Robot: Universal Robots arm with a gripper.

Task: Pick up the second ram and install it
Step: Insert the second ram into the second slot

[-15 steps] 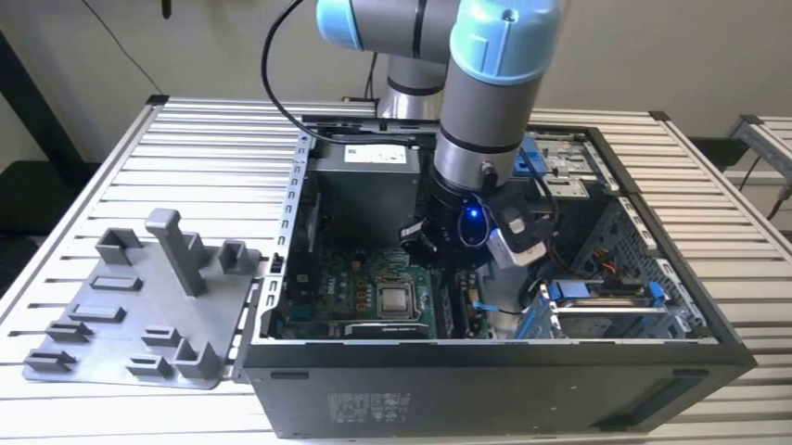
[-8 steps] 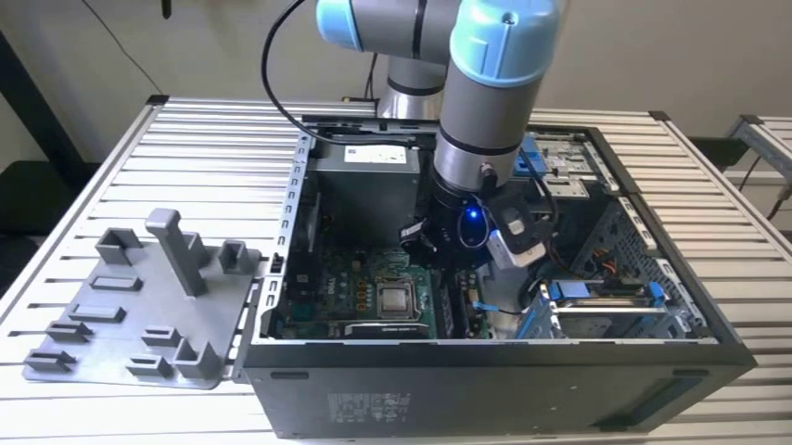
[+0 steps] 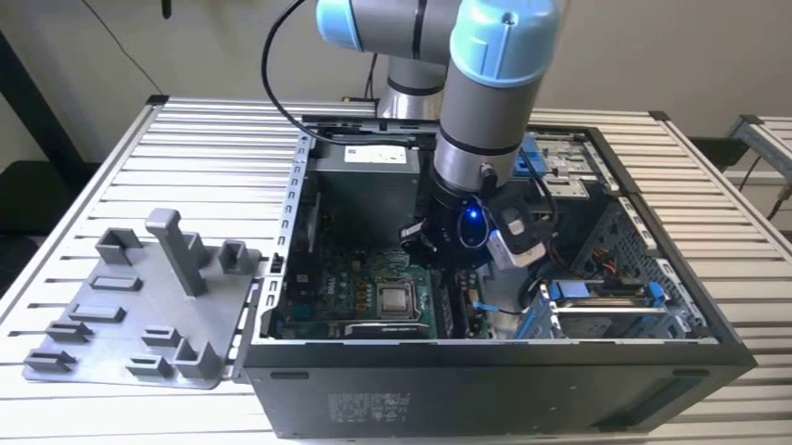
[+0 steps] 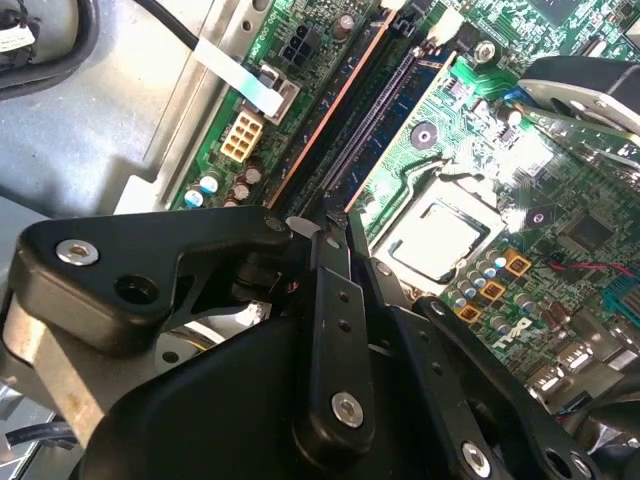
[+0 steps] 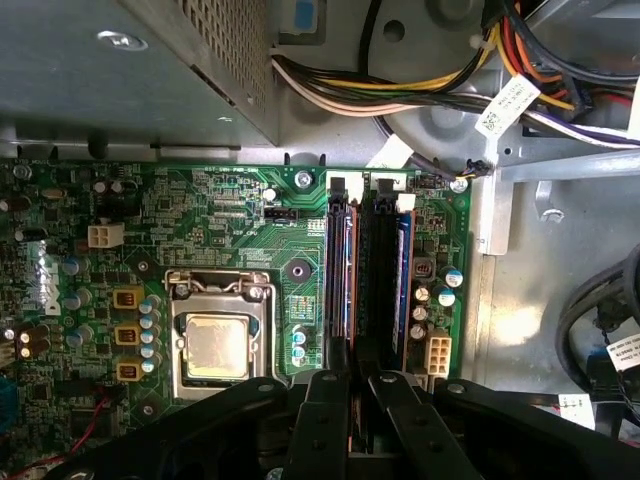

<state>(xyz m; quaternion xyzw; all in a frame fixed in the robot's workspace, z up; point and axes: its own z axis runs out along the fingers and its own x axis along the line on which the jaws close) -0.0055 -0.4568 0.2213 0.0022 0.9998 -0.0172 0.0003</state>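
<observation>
The case point(image 3: 495, 389) lies on its side on the slatted table point(image 3: 185, 130), open face up, which gives the arm point(image 3: 489, 102) a straight drop to the board point(image 3: 359, 297). Just beside the case, on the exterior view's left, sits a grey fixture point(image 3: 136, 315) with posts and pockets, apparently a parts holder placed within easy reach. The arm hangs nearly vertical inside the case, wrist low over the board, probably so any push goes straight down into a slot. On the board the CPU socket point(image 5: 215, 345) lies beside the RAM slots point(image 5: 370, 280), which run parallel and close together. The gripper point(image 5: 350, 400) is directly over the near end of those slots; in both wrist views its fingers point(image 4: 335, 290) are drawn almost together, with only a narrow gap. The second ram point(image 5: 358, 300) appears as a thin dark strip standing on edge along the slots, its near end running in between the fingertips. Whether it is clamped, and whether fully seated, cannot be told.
</observation>
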